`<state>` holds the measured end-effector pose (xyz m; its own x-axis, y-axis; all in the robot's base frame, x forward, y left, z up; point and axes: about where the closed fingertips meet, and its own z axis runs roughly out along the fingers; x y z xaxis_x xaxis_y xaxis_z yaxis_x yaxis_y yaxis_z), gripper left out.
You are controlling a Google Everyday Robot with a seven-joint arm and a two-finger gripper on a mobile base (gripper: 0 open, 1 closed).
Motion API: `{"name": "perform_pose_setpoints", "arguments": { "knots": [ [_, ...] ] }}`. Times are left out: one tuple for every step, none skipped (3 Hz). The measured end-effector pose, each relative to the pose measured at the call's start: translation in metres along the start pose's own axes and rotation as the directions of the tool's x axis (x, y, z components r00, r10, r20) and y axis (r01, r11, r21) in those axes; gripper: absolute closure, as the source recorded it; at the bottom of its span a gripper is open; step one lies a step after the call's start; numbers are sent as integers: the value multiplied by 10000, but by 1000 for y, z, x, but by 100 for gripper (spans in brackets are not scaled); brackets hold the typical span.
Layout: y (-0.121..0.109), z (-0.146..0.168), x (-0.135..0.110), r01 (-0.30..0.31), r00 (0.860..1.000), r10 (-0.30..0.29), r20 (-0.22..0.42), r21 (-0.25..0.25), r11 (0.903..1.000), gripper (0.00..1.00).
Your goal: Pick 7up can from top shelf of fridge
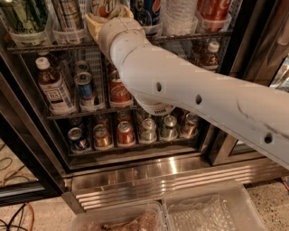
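Where the white arm (203,103) reaches up and left across the open fridge (27,135), its gripper (106,18) sits at the front of the top shelf (49,46), right at the foot of the 7up can (102,5). A tan part of the gripper shows against the lower body of the can, but the wrist covers the rest, so I cannot tell whether the tool is spread, pressed together or pinching the can. The can stands upright on the top shelf and is cut off by the upper edge of the view, with a silver striped can (67,16) just to its left and a blue Pepsi can (146,10) just to its right. Further left is a green can (22,16) in a clear plastic holder (25,37), and far right a red cola can (216,9).

On the rack below stand a brown bottle with a white cap (54,88), a blue can (86,88) and a red can (119,92), the last partly behind the arm. The lowest rack holds a row of short cans (126,133) standing upright. Under the door opening runs the ribbed stainless-steel base panel (149,178), and in front of it on the floor sit two clear plastic bins (212,212). Cables (18,212) lie on the floor at lower left
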<state>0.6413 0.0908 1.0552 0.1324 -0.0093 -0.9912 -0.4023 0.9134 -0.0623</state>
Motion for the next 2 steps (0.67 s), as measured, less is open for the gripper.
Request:
{"name": "perform_pose_setpoints", "arguments": {
  "knots": [
    [0, 0, -3, 1, 10000, -1, 0, 0, 10000, 100],
    [-5, -1, -6, 227, 9997, -227, -47, -64, 9997, 100]
  ]
}}
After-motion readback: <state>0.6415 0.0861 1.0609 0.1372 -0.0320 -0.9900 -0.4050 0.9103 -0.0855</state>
